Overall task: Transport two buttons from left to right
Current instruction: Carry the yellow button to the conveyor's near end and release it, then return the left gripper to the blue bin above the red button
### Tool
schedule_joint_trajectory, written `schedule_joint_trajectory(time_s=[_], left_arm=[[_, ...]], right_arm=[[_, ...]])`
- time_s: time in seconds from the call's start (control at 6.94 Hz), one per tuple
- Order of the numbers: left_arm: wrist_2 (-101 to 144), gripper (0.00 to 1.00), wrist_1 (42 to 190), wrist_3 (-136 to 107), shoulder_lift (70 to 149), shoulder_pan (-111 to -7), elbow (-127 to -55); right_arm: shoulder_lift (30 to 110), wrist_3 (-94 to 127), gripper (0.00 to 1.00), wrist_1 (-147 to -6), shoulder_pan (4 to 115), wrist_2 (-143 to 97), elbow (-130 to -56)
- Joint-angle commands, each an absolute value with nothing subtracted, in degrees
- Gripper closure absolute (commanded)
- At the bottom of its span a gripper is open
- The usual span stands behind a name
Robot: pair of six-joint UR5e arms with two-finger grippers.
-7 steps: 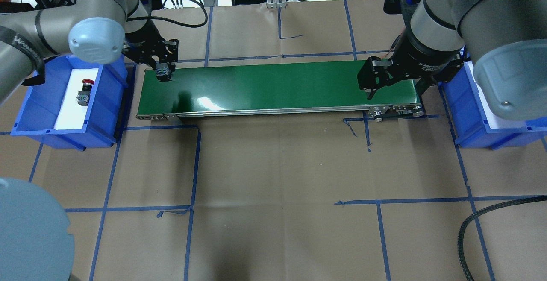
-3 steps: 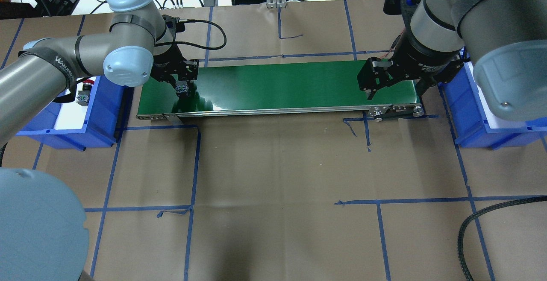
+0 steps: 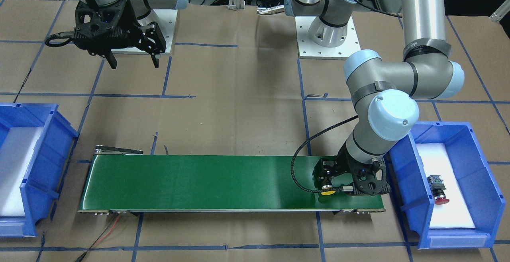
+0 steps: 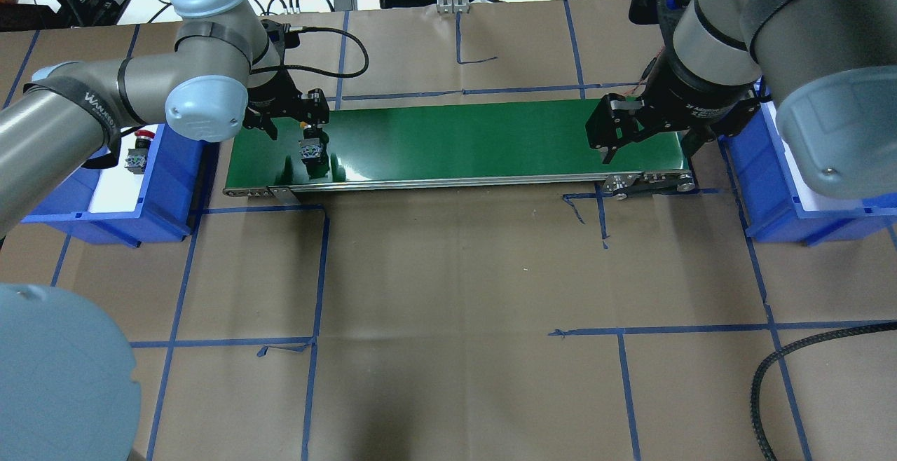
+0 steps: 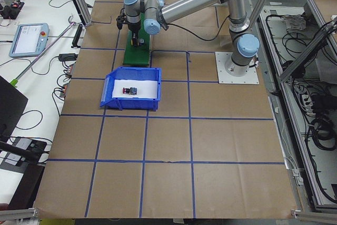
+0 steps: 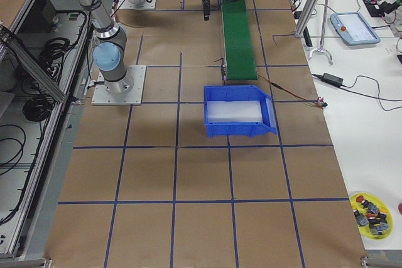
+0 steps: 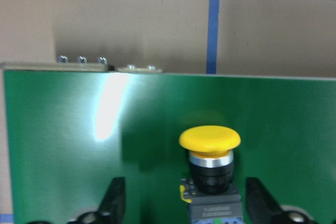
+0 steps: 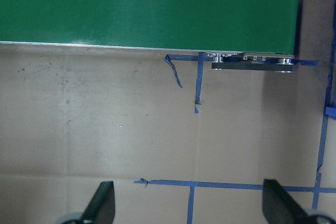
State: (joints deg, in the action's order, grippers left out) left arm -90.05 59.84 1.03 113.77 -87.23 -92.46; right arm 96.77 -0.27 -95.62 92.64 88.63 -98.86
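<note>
Fingers of the left gripper are spread wide, standing clear on either side of the yellow button and grasping nothing. The button rests on the green conveyor belt near its left end; it seems to lie on its side with the cap pointing away from the robot, though the angle leaves that uncertain. The red button lies on the white pad inside the left blue bin, well apart from the belt. The right gripper hangs released and empty near the belt's right end; the right blue bin sits just beyond that end.
</note>
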Motion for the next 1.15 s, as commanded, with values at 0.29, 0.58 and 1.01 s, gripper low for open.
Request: schedule_joint_trajectory(time_s=[0.29,0.58,1.01], left_arm=[[-90.09,0.00,79.39,1.14,104.44,-87.19,-85.28],[-90.17,0.00,84.37,4.63,101.78,-85.71,-83.68],[-89.82,0.00,83.42,13.58,102.91,-74.57,-83.24]], right_arm=[[96.77,-0.35,0.00,-95.62,92.64,88.68,-98.79],[96.77,-0.35,0.00,-95.63,92.64,88.59,-98.79],[96.77,-0.35,0.00,-95.63,92.64,88.59,-98.79]])
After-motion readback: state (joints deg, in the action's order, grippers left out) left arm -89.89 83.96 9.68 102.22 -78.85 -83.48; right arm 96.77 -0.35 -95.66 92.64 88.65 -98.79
